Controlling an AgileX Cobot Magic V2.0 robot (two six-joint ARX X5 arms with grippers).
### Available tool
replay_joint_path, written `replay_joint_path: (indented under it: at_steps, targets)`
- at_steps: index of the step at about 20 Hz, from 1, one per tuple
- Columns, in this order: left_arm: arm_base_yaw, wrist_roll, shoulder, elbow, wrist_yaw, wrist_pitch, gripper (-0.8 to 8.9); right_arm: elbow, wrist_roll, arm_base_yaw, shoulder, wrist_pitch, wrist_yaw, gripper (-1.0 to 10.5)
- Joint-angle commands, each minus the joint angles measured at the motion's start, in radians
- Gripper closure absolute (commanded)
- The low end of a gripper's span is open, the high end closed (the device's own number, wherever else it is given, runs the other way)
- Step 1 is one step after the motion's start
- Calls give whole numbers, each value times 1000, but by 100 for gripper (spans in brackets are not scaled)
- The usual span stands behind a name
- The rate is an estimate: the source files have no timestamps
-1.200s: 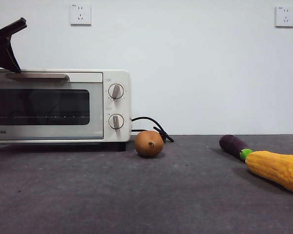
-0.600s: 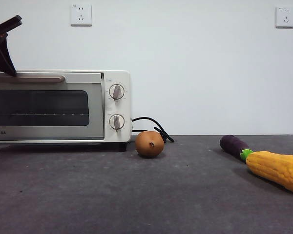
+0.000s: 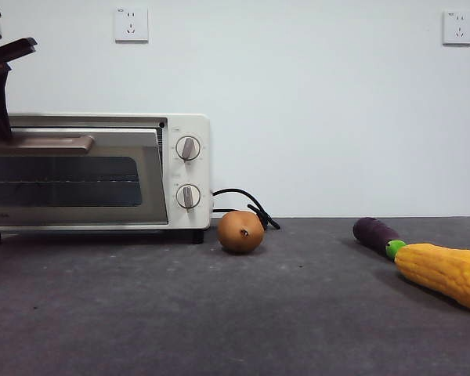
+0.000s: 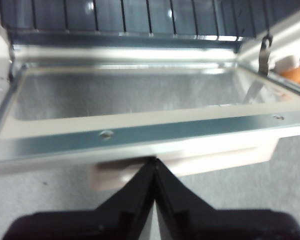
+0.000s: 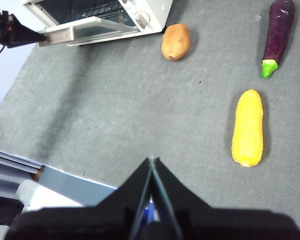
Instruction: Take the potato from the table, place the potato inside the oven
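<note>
Left gripper (image 4: 155,162), jaws pressed together, tip at the oven (image 3: 184,176) door handle (image 3: 39,143); door tilted partly open. Potato (image 3: 240,231) on table (image 3: 219,313) at oven's 3 o'clock, apparently just clear of it. Right gripper (image 5: 152,165) closed, empty, hovering above.

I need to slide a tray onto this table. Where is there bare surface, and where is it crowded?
The widest bare stretch of the table lies between the potato and the corn, running toward the near edge. It is tighter by the oven, where the left claw presses on the part-open door, and at the corn and eggplant. The right claw hovers above the near edge.
</note>
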Motion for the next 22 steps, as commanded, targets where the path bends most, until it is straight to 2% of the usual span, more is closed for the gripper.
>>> replay_joint_path:
  at_steps: [1,7,10,13,15,22]
  targets:
    - [-24,19,63,-36,-46,32,819,5,-11,0,-2,-3,0,947]
    - [-62,19,63,-38,-95,10,819,5,-12,0,-2,-28,51,947]
    - [-72,19,65,-38,-110,3,819,5,-31,0,-2,-48,53,947]
    - [-89,25,65,-50,-172,-6,819,5,-34,0,-2,-54,68,947]
    - [-95,26,65,-85,-171,-4,819,5,-34,0,-2,-53,67,947]
    - [-114,21,65,-273,-170,161,819,5,-33,0,-2,-55,67,947]
